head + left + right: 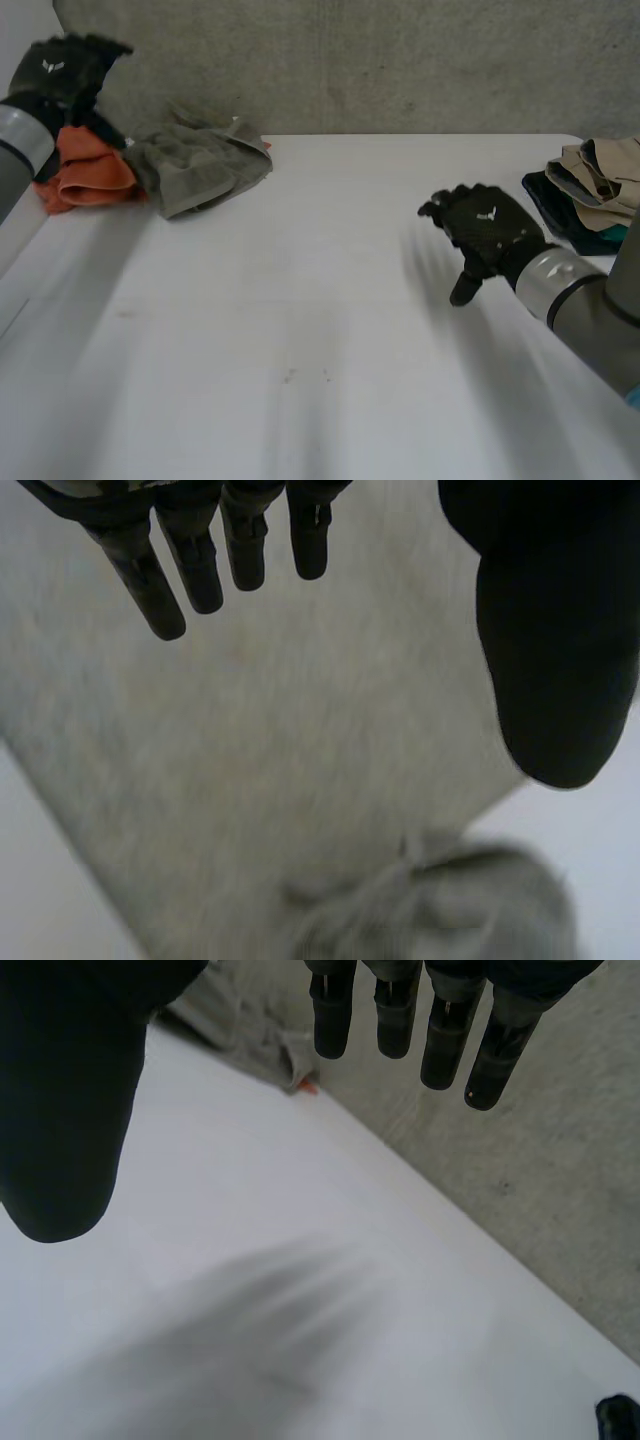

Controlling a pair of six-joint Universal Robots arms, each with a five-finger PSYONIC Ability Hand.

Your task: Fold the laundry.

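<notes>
A crumpled olive-grey garment (200, 165) lies at the table's far left, with an orange cloth (88, 172) bunched beside it. My left hand (68, 68) hovers above the orange cloth, open and empty; its straight fingers (190, 560) point toward the grey wall. My right hand (487, 232) floats above the table's right middle, open, holding nothing. Its fingers (440, 1020) point toward the far grey garment (255, 1030).
A stack of folded clothes (590, 190), tan over dark teal, sits at the table's right edge. A grey wall (400, 60) runs behind the white table (300, 330).
</notes>
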